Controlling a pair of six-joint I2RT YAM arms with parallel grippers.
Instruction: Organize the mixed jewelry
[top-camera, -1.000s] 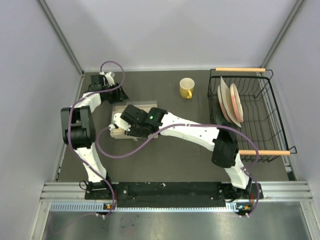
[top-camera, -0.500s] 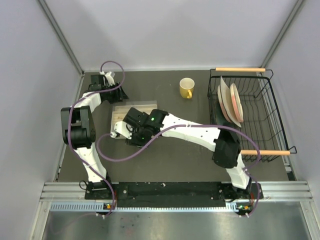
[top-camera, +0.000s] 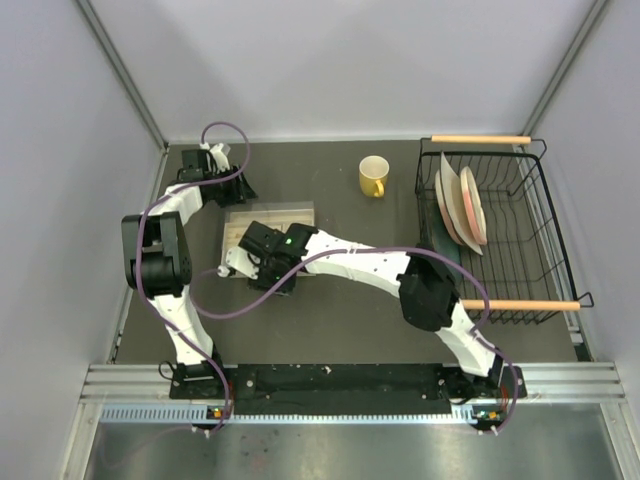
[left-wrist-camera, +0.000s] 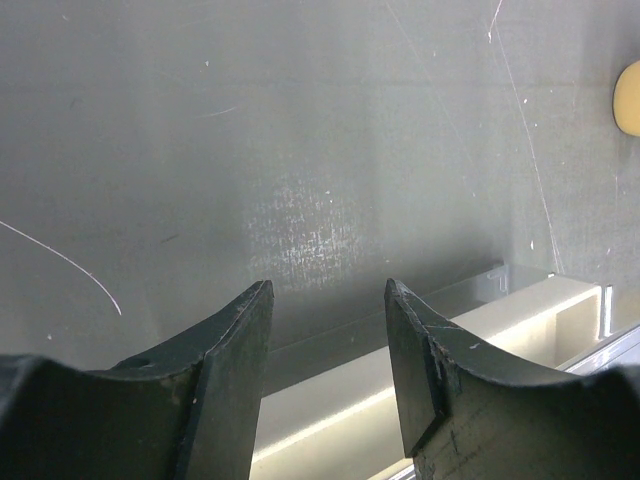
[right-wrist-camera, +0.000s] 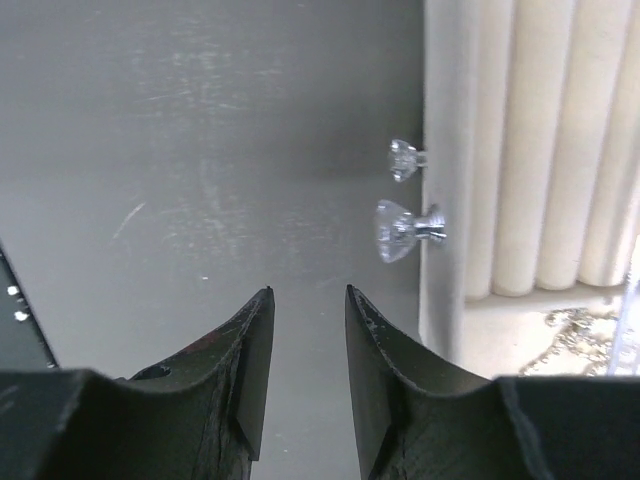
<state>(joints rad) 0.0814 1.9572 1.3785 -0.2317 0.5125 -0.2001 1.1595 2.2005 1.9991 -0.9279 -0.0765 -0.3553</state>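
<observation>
right claw (right-wrist-camera: 307, 300) parted, empty, nearer arm | silvery cluster (right-wrist-camera: 578, 333) lies right of it, seemingly inside jewelry box (right-wrist-camera: 540, 150) behind knob (right-wrist-camera: 400, 231) | left claw (left-wrist-camera: 328, 300) parted, empty

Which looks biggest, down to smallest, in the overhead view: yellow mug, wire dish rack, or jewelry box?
1. Wire dish rack
2. Jewelry box, partly hidden under the right arm
3. Yellow mug, smallest

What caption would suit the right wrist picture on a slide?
Right pincer, open and empty, facing a crystal knob on the cream jewelry box, a silvery cluster glinting inside.
</observation>
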